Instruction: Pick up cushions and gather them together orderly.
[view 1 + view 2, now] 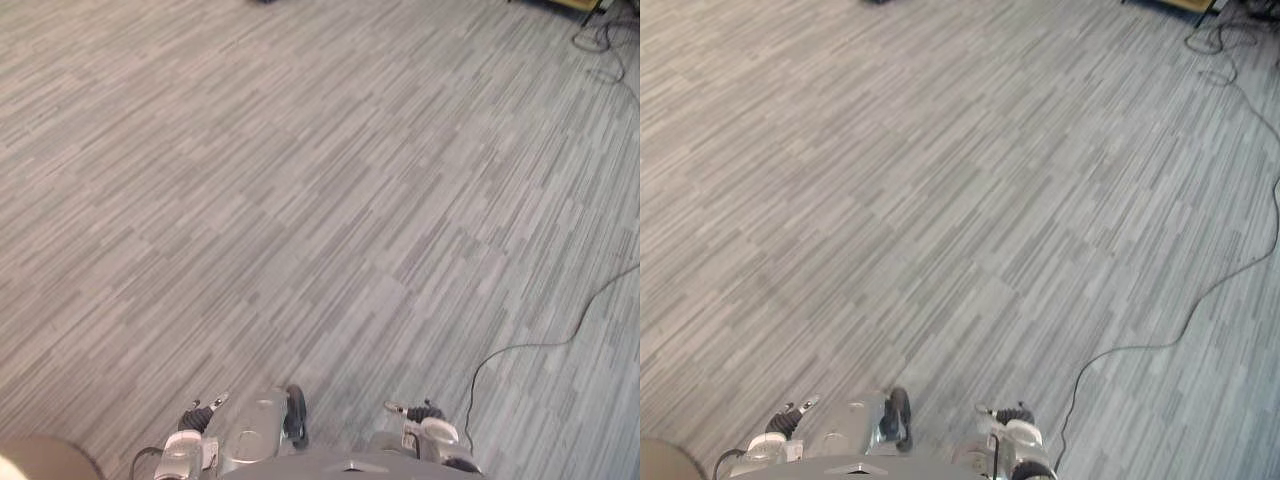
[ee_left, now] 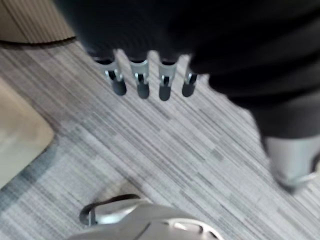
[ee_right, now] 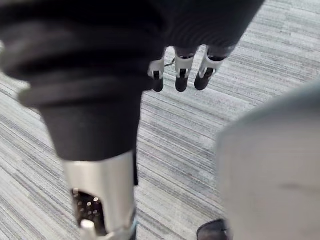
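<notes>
Left eye view, floor: grey carpet of striped tiles (image 1: 320,200) runs across almost the whole frame.
Left eye view, cushion: beige rounded-corner soft cushion (image 1: 35,460) lies on the carpet in the corner at the robot's lower left. The frame edge cuts it, so just one curved part shows.
Right eye view, floor: same grey carpet, stripes running on a slant.
Right eye view, cushion: a small curved bit of the beige cushion sits in the lower left corner, on the carpet.
Left wrist view, left hand (image 2: 142,80): fingers hang in a row, straight and loose with gaps between them. They grip nothing and the dark tips are off the carpet.
Left wrist view, cushion: the beige cushion's rounded corner rests flat on the carpet, off to the side of the fingers and well apart from the fingertips, touching neither hand.
Left wrist view, other fabric: ribbed tan fabric piece (image 2: 35,20) sits by the edge next to the dark wrist cover. Cannot tell whether it is a second cushion.
Right wrist view, right hand (image 3: 182,75): fingers poke out past the dark ribbed cover, straight and relaxed, with nothing in them and carpet beyond the tips.
Right wrist view, floor: grey striped carpet all around the hand.
</notes>
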Available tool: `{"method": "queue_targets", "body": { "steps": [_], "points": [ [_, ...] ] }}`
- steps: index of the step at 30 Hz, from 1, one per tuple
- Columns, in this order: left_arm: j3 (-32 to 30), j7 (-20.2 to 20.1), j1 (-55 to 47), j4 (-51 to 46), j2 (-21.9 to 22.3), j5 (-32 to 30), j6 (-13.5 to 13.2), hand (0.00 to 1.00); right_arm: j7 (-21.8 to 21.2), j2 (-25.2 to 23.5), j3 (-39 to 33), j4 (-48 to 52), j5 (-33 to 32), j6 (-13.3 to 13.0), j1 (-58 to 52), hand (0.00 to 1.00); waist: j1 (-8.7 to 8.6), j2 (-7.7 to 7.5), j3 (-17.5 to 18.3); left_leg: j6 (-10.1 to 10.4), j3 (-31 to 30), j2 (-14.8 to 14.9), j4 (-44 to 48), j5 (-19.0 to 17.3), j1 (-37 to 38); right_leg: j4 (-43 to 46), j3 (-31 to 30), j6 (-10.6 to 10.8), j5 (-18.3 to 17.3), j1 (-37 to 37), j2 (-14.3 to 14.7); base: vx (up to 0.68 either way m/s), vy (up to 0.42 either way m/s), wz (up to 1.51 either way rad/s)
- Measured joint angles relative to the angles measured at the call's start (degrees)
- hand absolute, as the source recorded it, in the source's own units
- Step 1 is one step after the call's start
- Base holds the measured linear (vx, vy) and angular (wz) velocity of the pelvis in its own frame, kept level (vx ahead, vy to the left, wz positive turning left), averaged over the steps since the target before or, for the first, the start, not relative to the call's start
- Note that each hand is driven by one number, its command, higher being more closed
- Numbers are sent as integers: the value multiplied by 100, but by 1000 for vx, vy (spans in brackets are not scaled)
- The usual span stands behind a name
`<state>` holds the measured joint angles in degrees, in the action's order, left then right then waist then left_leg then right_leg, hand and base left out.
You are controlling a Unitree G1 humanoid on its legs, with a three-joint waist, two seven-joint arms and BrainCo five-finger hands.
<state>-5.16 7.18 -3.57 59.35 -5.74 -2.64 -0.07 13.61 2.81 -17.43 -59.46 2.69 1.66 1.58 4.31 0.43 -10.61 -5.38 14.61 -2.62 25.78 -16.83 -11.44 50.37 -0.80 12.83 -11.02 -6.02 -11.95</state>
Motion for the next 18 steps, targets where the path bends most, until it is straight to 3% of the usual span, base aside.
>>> {"method": "queue_targets", "body": {
  "steps": [1,2,3,4,7,8,10,11,12,13,14,15,16,17,18],
  "points": [
    [107,-2,10,-1,-39,-24,6,0,-7,0,-56,-1,1,-1,-2,0,-11,-26,9,-43,-5,-61,-181,-31,261,602,285,-162,65,-185,-31,410,99,-6],
    [159,-4,26,-2,-43,-43,6,0,-50,0,-147,0,-7,-9,1,0,-47,-22,7,-35,-25,-106,-440,-41,610,1036,823,-499,-70,-364,-156,314,60,-7],
    [196,-2,42,-3,-40,-44,6,0,-57,8,-169,2,-3,-17,4,0,-75,-2,6,-33,-30,-108,-574,-40,770,1131,1088,-630,-149,-422,-209,370,51,-12],
    [326,-4,5,12,-49,-52,7,0,-61,23,-172,32,-2,-56,33,0,-153,56,-8,-4,-53,-82,-939,-2,1281,980,1791,-911,-468,-505,-258,366,34,-10],
    [363,-3,100,13,-35,-101,4,0,-69,39,-168,79,-5,-81,114,0,-288,132,-45,7,-64,102,-1173,7,1841,-59,2643,-1207,-825,-967,-149,363,-50,-1],
    [367,-3,141,4,-15,-101,2,0,-72,49,-162,149,-5,-81,138,0,-323,168,-54,12,-70,202,-1300,9,1987,-536,2766,-1216,-810,-1178,-53,487,-143,17],
    [499,-3,181,-3,-2,-101,-10,0,-75,53,-146,248,-5,-81,171,0,-386,192,-79,141,-92,380,-1599,47,2270,-1795,2864,-1265,-351,-1459,156,379,-137,19],
    [536,-3,179,-3,-4,-103,-11,0,-71,59,-143,244,-4,-74,200,0,-422,191,-89,238,-128,464,-1721,41,2425,-2545,2811,-1263,74,-1537,274,426,-208,31],
    [530,-1,170,-20,-13,-116,-20,0,-67,56,-119,235,-2,-69,186,0,-464,111,-107,432,-215,507,-1843,0,2643,-3813,2581,-1187,849,-1532,399,447,-235,36],
    [529,0,167,-25,-46,-120,-39,0,-69,46,-101,233,-1,-64,163,0,-478,19,-99,545,-254,452,-1887,-22,2736,-4239,2419,-1133,1097,-1492,399,486,-279,33],
    [527,14,189,-19,-64,-128,-56,0,-72,63,-103,231,-3,-52,146,0,-482,-89,-131,726,-355,425,-1908,-116,2892,-4317,2238,-1331,1875,-1453,387,392,-222,12],
    [523,13,199,-10,-76,-140,-58,0,-74,84,-107,232,2,-54,154,0,-484,-40,-157,788,-388,470,-1899,-149,2958,-4243,2182,-1443,2153,-1450,429,495,-270,-11],
    [528,12,246,26,53,-152,-59,0,-81,204,-102,224,4,-59,215,0,-475,173,-199,838,-389,631,-1872,-118,2999,-3965,2173,-1605,2142,-1557,583,387,-204,-24],
    [532,10,258,35,125,-155,-62,0,-81,269,-99,220,4,-56,237,0,-474,286,-216,883,-389,719,-1868,-46,2998,-3861,2174,-1627,2030,-1590,664,492,-275,-36],
    [528,9,296,41,244,-154,-65,0,-82,344,-128,209,2,-32,263,0,-488,414,-258,923,-446,845,-1756,100,2997,-3555,2178,-1682,1749,-1656,782,482,-273,-29]
  ]
}}
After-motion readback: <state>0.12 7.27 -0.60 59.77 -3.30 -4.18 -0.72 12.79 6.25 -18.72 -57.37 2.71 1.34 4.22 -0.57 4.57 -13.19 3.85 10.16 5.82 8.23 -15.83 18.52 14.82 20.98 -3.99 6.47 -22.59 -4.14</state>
